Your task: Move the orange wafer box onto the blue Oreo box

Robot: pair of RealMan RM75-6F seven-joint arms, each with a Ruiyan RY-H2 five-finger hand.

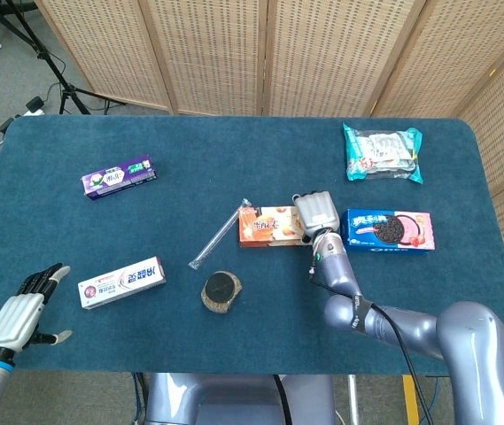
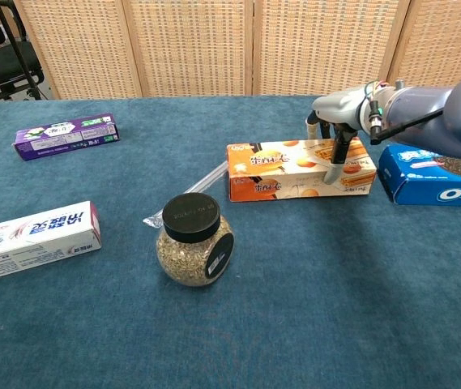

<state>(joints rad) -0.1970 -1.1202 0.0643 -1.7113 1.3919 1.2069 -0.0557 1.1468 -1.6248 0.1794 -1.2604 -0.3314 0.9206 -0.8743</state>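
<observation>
The orange wafer box (image 2: 299,170), printed with biscuits, lies on the counter (image 1: 234,142) just beside the blue Oreo box (image 2: 437,174), the right hand (image 1: 315,212) apparently gripping its partly hidden end, fingers (image 2: 340,154) draped over it.

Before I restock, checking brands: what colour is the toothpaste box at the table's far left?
Purple, with a green patch; the toothpaste box shows best in the head view.

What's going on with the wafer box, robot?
Right hand grips wafer box. Box beside Oreo box, not on it. Left hand open, idle. Nothing between.
</observation>
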